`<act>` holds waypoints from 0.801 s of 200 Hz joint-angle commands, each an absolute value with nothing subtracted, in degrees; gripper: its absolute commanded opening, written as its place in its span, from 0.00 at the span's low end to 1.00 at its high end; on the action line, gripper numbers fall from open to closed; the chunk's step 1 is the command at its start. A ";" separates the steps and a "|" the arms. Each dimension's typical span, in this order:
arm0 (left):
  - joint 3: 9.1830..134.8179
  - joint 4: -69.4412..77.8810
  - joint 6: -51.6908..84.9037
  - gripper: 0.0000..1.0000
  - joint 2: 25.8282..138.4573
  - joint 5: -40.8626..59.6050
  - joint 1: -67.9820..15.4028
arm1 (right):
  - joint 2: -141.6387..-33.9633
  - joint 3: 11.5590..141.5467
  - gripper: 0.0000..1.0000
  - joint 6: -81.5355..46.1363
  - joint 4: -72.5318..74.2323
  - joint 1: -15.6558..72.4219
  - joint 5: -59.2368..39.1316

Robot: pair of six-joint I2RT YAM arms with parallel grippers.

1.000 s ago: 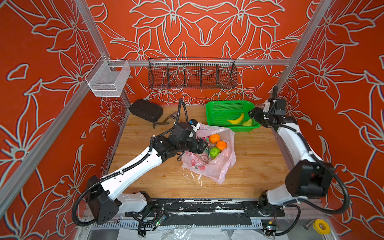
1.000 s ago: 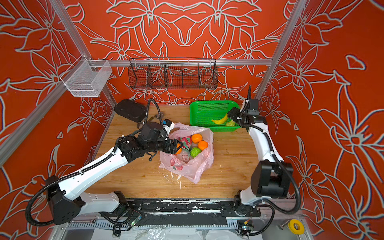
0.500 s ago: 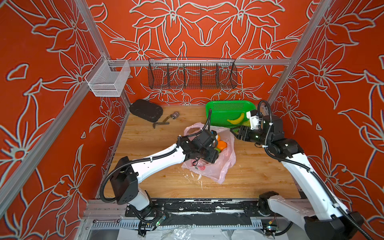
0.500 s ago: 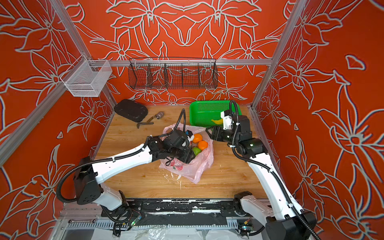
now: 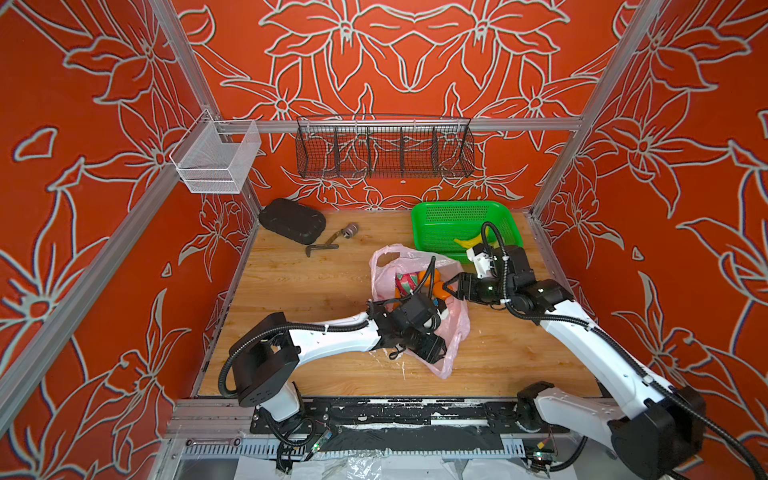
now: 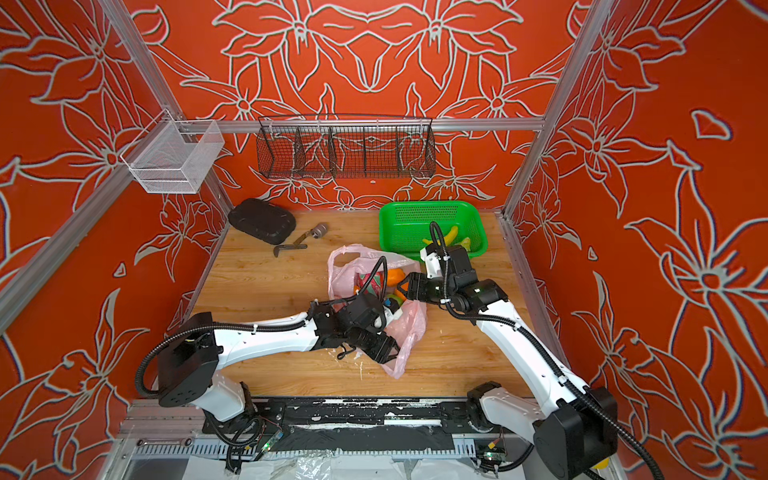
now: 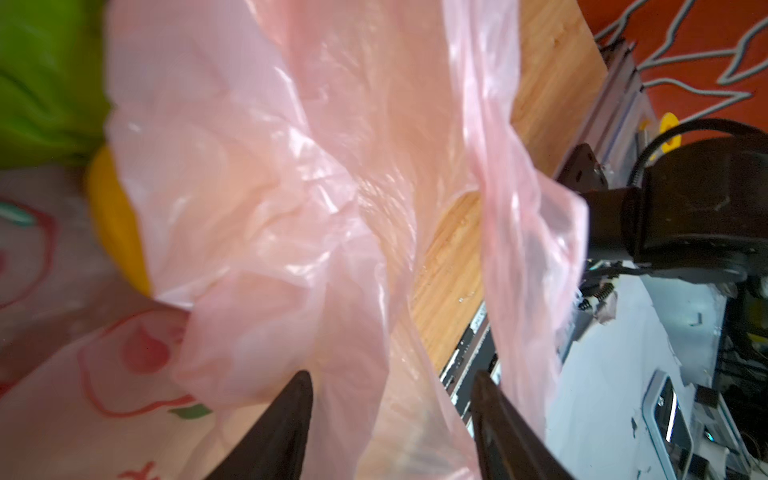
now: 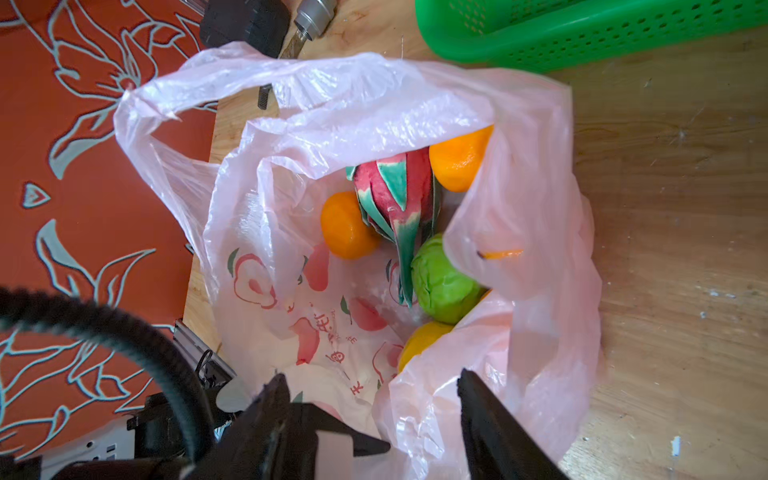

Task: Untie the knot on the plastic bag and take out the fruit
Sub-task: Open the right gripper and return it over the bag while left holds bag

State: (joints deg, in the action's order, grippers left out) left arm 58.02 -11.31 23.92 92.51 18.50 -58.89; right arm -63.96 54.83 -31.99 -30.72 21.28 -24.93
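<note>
Over wooden tabletop (image 5: 311, 291), arms bend toward the plastic bag (image 5: 457, 332); left claw (image 7: 390, 376) and right claw (image 8: 371, 375) gape empty.

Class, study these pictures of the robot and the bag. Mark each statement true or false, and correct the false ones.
1. The plastic bag lies open with fruit showing inside. True.
2. The dragon fruit is in the green basket. False: it is inside the bag; the basket holds a banana.
3. Both the left gripper and the right gripper have their jaws apart. True.
4. The green basket stands nearest the arms' bases. False: it stands at the far end.
</note>
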 commanded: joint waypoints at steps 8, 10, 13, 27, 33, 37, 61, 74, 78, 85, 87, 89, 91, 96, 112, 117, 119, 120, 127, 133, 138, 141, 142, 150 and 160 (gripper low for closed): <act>57.79 -5.37 26.13 0.61 96.15 22.74 -59.94 | -63.08 53.88 0.66 -33.56 -30.26 21.53 -21.93; 57.60 -5.06 26.40 0.60 96.26 22.87 -59.96 | -63.06 53.81 0.66 -33.57 -30.26 21.53 -21.70; 57.36 -4.54 26.73 0.60 96.46 23.20 -59.98 | -62.91 53.79 0.66 -33.64 -30.31 21.53 -21.44; 55.32 -1.19 28.29 0.60 96.14 24.10 -60.13 | -62.27 53.79 0.66 -33.72 -31.19 21.53 -19.34; 54.42 -0.04 28.61 0.61 95.63 24.30 -60.24 | -61.86 53.88 0.66 -33.94 -31.61 21.53 -18.24; 53.99 0.35 28.68 0.61 95.28 24.17 -60.24 | -61.57 53.83 0.66 -34.06 -31.80 21.51 -17.58; 53.57 -2.32 27.78 0.84 91.29 20.70 -60.63 | -59.88 53.53 0.66 -34.46 -31.13 21.53 -16.52; 53.42 -4.79 26.60 0.93 88.05 17.02 -60.63 | -59.51 53.61 0.66 -34.37 -30.81 21.53 -16.92; 53.29 -5.67 26.30 0.94 86.90 15.69 -60.61 | -59.42 53.66 0.66 -34.16 -30.73 21.53 -17.14; 53.05 -6.70 25.81 0.96 84.82 13.36 -60.57 | -59.41 53.70 0.66 -33.95 -30.52 21.53 -17.59; 52.92 -7.10 25.68 0.97 84.13 12.64 -60.56 | -59.41 53.77 0.66 -33.93 -30.48 21.53 -17.76; 52.87 -7.40 25.49 0.97 83.48 12.01 -60.56 | -59.35 53.83 0.66 -33.88 -30.38 21.49 -18.00; 52.77 -7.76 25.40 0.97 82.90 11.27 -60.56 | -59.42 53.80 0.66 -33.85 -30.34 21.59 -18.19; 52.65 -8.79 25.20 0.97 81.34 9.33 -60.57 | -59.45 53.79 0.66 -33.64 -30.11 21.61 -18.70; 52.54 -12.03 24.56 0.98 77.20 3.63 -60.40 | -59.76 54.20 0.66 -33.61 -29.64 22.17 -19.92; 52.75 -12.93 24.26 0.98 76.26 2.24 -60.29 | -59.84 54.31 0.66 -33.51 -29.46 22.50 -20.03; 52.85 -13.43 24.15 0.98 75.93 1.66 -60.16 | -59.87 54.38 0.66 -33.49 -29.40 22.61 -20.01; 52.88 -13.61 24.12 0.98 75.76 1.44 -60.09 | -59.91 54.44 0.66 -33.44 -29.38 22.64 -20.03; 53.45 -15.16 23.71 0.97 74.93 0.72 -59.48 | -60.06 54.50 0.66 -33.48 -29.06 23.21 -19.91; 54.01 -16.34 23.38 0.97 74.54 0.55 -58.76 | -60.16 54.61 0.65 -33.64 -28.76 23.73 -19.79; 54.57 -17.53 23.44 0.96 74.29 0.04 -58.16 | -60.37 54.65 0.65 -33.64 -28.39 24.17 -19.78; 54.85 -18.18 23.58 0.95 74.22 -0.38 -57.88 | -60.46 54.67 0.65 -33.74 -28.20 24.49 -19.73; 54.94 -18.45 23.61 0.95 74.20 -0.58 -57.81 | -60.46 54.67 0.65 -33.70 -28.16 24.59 -19.71; 55.70 -20.08 24.41 0.93 74.17 -1.71 -56.71 | -60.82 54.86 0.64 -33.88 -27.83 25.36 -19.29; 56.26 -21.83 25.77 0.90 74.42 -1.95 -54.72 | -61.25 54.84 0.63 -33.63 -27.27 26.57 -18.97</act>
